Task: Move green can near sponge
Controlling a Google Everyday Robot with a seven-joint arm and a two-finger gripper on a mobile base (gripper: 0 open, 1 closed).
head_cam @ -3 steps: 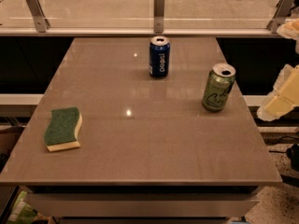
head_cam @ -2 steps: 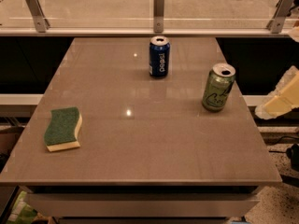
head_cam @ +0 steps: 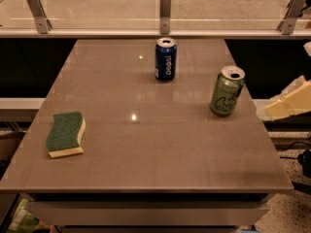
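At the near edge, the glossy grey-brown rectangular tabletop [head_cam: 146, 164] sat over a pale white base panel [head_cam: 146, 212], with speckled floor [head_cam: 291, 220] at the lower right. Near-left on the top lay the wavy-edged rectangular sponge [head_cam: 65, 134], flat, dark green scouring side up, pale yellow foam showing along its front and right sides, close to the table's left edge. A small bright light reflection [head_cam: 133, 116] showed on the bare surface right of the sponge and a bit farther back. Further back on the right stood the light-green metal drink can [head_cam: 227, 91], upright, silver top with the opening visible, dark line markings on its side, near the table's right edge and well apart from the sponge, across the width of the table. Just off that right edge, beside the table and not over it, was the pale cream-yellow gripper [head_cam: 290, 103], partly cut off by the picture's border; it was near the green can but not touching it, and whether it was open or closed could not be told. Nothing was seen in its hold. Farther back, near the middle of the far edge, stood a dark blue Pepsi can [head_cam: 165, 58], upright, apart from the green can. Behind the table ran a glass railing with grey metal posts [head_cam: 165, 11].
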